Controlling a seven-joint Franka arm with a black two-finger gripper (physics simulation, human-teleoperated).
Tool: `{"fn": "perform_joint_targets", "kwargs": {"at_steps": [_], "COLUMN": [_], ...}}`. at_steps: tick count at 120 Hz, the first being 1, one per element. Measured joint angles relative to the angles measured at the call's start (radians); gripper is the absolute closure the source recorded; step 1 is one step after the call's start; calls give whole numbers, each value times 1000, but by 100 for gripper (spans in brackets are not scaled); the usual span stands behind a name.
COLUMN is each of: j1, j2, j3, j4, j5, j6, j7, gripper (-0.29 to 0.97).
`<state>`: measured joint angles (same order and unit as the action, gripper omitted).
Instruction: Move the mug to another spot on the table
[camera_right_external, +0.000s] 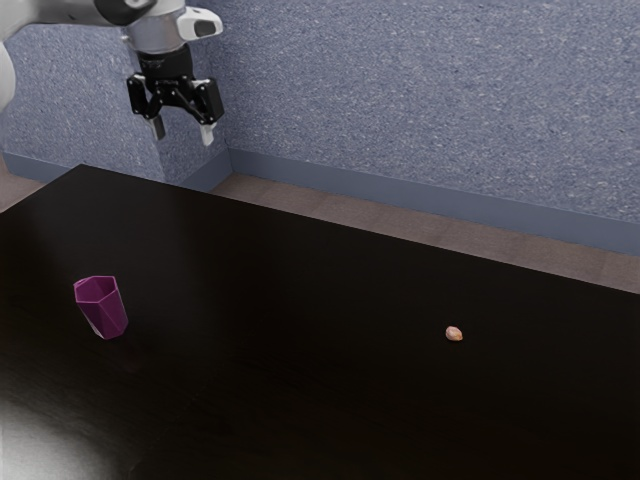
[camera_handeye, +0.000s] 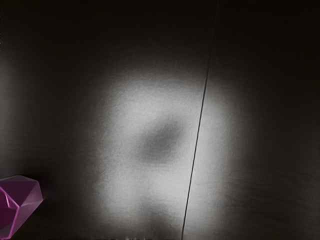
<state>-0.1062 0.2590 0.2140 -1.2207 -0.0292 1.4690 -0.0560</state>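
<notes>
A purple faceted mug (camera_right_external: 101, 306) stands upright on the black table (camera_right_external: 300, 350) toward the exterior view's left. High above the table's far edge hangs my gripper (camera_right_external: 182, 130), open with nothing between its fingers. It is well above and behind the mug. In the wrist view the mug (camera_handeye: 15, 205) shows as a purple shape at the picture's corner, off to one side of my hand, on the glossy table top (camera_handeye: 160, 125).
A small tan lump (camera_right_external: 454, 333) lies on the table toward the exterior view's right. A thin seam line (camera_handeye: 200, 125) crosses the table top. A blue-grey speckled wall (camera_right_external: 420, 90) with a baseboard stands behind the table.
</notes>
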Motion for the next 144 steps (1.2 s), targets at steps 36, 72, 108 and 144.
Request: {"fn": "perform_joint_targets", "kwargs": {"at_steps": [36, 72, 108, 144], "j1": [64, 120, -22, 20], "j2": [-264, -297, -245, -251], "j3": [86, 173, 359, 461], "j4": [-430, -594, -732, -880], "j5": [102, 264, 123, 74], "j6": [106, 235, 469, 740], "j7": [173, 669, 1216, 1652], "gripper": [2, 2, 2, 2]}}
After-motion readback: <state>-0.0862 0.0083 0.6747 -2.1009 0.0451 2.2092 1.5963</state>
